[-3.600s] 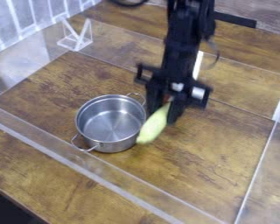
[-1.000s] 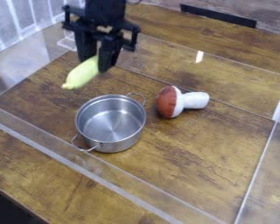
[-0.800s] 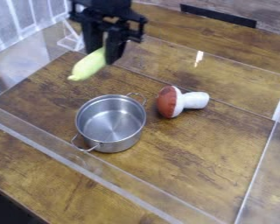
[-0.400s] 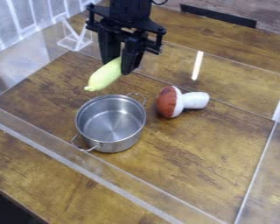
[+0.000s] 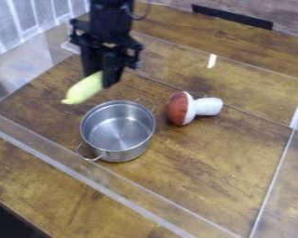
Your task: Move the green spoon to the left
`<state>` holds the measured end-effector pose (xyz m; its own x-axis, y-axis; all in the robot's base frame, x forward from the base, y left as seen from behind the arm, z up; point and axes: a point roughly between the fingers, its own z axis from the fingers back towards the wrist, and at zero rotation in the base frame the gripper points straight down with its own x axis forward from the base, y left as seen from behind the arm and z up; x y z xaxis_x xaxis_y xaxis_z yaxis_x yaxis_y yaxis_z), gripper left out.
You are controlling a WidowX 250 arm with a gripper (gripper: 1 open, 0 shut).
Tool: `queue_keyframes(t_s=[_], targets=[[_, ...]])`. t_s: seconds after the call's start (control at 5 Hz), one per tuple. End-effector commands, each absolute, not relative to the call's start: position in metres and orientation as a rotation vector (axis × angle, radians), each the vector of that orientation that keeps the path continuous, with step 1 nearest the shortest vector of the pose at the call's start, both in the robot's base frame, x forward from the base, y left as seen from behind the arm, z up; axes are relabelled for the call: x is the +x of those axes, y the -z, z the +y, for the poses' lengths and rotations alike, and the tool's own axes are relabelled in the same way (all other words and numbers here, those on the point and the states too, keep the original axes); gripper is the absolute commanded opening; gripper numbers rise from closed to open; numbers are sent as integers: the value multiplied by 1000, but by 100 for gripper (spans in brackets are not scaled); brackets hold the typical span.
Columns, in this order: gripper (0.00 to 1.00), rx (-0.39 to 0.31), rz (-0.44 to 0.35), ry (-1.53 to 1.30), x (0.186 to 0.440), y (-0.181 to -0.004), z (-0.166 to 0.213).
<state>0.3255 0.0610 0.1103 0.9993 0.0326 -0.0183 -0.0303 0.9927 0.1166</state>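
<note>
The green spoon is a thick yellow-green handle hanging tilted in the air, above and left of the steel pot. My black gripper comes down from the top of the view and is shut on the spoon's upper end. The spoon's lower tip points down-left over the wooden table. Its metal end is hidden behind my fingers.
A red-brown mushroom toy with a white stem lies on its side right of the pot. Clear acrylic walls fence the table. A clear stand sits at the back left.
My gripper swung right with the spoon over the last second, and has now moved back left to the pot's upper left. The pot and mushroom have stayed put.
</note>
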Motion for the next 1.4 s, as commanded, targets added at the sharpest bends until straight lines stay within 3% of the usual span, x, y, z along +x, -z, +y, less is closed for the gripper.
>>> queue_keyframes(t_s=[0.0,0.4,0.8,1.0,1.2], targets=[[0,137,-27,-50,317,-126,92],[0,123,-42,-40,305,-102,131],[0,82,-68,122,323,-72,155],[0,60,-85,193,333,-68,163],[0,42,-98,172,339,-74,165]])
